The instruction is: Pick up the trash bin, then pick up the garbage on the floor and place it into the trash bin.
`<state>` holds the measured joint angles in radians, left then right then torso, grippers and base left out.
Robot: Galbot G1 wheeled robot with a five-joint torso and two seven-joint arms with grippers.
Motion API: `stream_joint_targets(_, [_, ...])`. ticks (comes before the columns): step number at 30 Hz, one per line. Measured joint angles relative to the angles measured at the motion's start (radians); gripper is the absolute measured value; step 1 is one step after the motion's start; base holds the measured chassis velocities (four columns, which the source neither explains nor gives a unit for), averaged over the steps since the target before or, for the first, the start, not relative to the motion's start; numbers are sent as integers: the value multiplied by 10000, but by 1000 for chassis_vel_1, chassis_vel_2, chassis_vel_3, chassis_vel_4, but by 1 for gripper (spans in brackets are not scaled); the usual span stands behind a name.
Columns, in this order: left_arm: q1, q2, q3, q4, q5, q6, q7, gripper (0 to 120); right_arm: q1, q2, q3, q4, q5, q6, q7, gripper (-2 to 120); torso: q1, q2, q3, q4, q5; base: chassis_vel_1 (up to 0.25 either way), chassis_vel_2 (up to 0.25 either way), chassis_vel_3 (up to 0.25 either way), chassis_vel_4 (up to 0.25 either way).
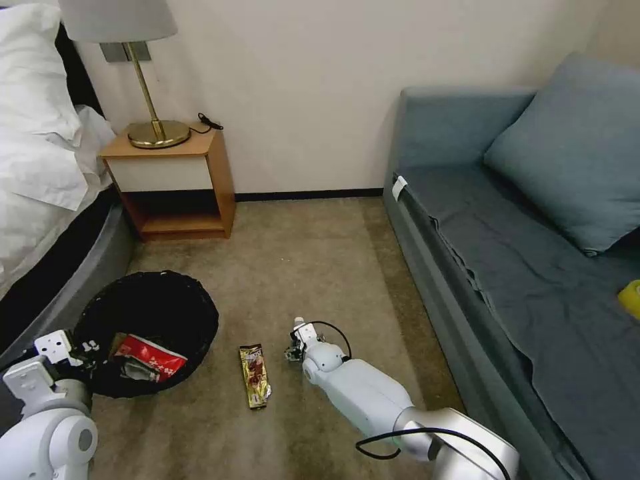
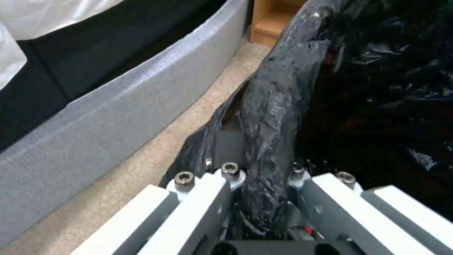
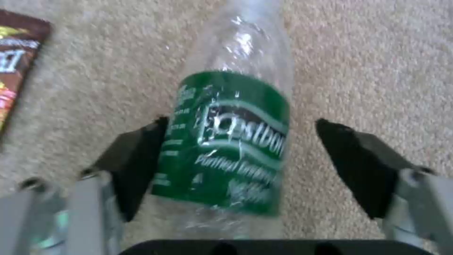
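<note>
Carpet floor (image 1: 313, 267): snack wrapper (image 1: 255, 375), bottle (image 3: 231, 141), poss. bin (image 1: 150, 330).

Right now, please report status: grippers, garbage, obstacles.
Left gripper shut on trash bin rim. Right gripper open around bottle on floor. Snack wrapper beside it, apart.
</note>
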<state>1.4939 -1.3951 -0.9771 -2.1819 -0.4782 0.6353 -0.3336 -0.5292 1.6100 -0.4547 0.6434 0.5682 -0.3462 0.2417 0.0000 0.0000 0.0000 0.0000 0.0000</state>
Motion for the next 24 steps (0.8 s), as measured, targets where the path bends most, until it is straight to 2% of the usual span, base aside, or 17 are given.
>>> stream_joint_targets(9, [50, 13, -38, -47, -1, -31, 3, 2, -106, -11, 46, -58, -144, 108, -187, 61, 0, -1, 0, 0, 0, 0, 0, 0, 0])
stream_joint_targets(13, [55, -2, -20, -54, 0, -41, 4, 2, -140, -14, 25, 99, -150, 128, -258, 42, 0, 0, 0, 0, 0, 0, 0, 0, 0])
stream_joint_targets(14, [55, -2, -20, -54, 0, -41, 4, 2, -140, -14, 25, 99, -150, 128, -258, 42, 0, 0, 0, 0, 0, 0, 0, 0, 0])
stream_joint_targets(15, [55, -12, -5, -54, 4, -43, 5, 2, -151, -26, 14, 152, -143, 129, -267, 37, 0, 0, 0, 1, 0, 0, 0, 0, 0])
stream_joint_targets(17, [54, -22, 28, -44, 23, -48, 8, 2, -194, -189, -37, 401, -101, 129, -271, 28, 0, 0, 0, 1, 1, 0, 0, 0, 0])
stream_joint_targets(21, [52, -22, 59, -41, 26, -48, 8, 2, -240, -507, -103, 869, 76, 72, -218, 23, 0, 0, 0, 1, 0, 0, 0, 0, 0])
stream_joint_targets(24, [23, -3, 71, -23, 10, -48, 8, 2, -242, -1239, -141, 1980, 472, -65, 79, 19, 0, 0, 0, -1, 1, 0, 0, 0, 0])
